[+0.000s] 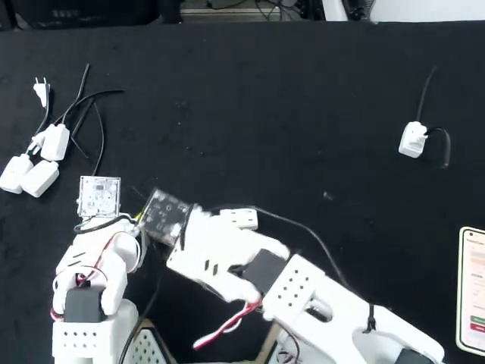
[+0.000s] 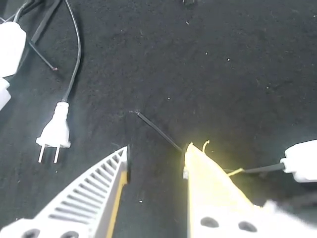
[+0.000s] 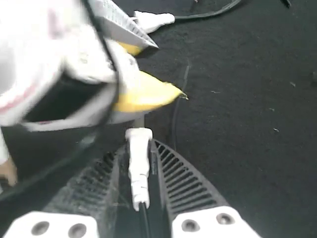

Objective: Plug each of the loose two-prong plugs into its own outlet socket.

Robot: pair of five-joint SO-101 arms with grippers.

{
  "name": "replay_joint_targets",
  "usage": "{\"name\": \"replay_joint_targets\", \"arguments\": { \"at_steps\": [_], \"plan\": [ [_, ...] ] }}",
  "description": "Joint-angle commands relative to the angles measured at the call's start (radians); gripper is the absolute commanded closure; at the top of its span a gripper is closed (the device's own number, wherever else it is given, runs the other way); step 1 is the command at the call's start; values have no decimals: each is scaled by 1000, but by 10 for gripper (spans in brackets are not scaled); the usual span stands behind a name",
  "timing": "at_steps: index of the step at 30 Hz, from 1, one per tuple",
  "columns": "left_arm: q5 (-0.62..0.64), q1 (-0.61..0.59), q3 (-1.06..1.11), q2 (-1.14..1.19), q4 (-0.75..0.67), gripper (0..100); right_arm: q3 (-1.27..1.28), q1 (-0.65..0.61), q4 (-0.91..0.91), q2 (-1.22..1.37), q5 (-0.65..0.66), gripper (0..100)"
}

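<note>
My right gripper is shut on a white two-prong plug whose cable runs back under the wrist. Just beyond it is the left arm's yellow finger. My left gripper stands open over bare black cloth. A loose white plug lies close to it, prongs bare. In the high view both wrists meet at the lower left, below a cluster of white outlet blocks and another loose plug. A single white outlet lies far right.
A white plug body with a black cable lies beside the right arm. Thin black cables fan out from the outlet cluster. A phone-like card sits at the right edge.
</note>
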Motion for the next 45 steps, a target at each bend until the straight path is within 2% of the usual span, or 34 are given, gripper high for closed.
{"name": "replay_joint_targets", "arguments": {
  "at_steps": [1,7,14,21,29,37,45],
  "plan": [
    [3,-54,-16,3,-2,809,-39,112,37,-44,-3,988],
    [2,-77,-15,3,-2,809,-237,244,311,-21,-6,988],
    [2,-77,-12,3,0,809,-417,373,585,140,-8,988],
    [2,-77,-7,3,5,809,-521,466,646,332,-143,988],
    [2,-77,-5,3,6,809,-618,505,692,532,-287,988],
    [2,-77,-5,3,6,809,-918,505,945,777,-328,988],
    [2,-77,-5,3,8,809,-1059,522,1031,909,-347,988]
  ]
}}
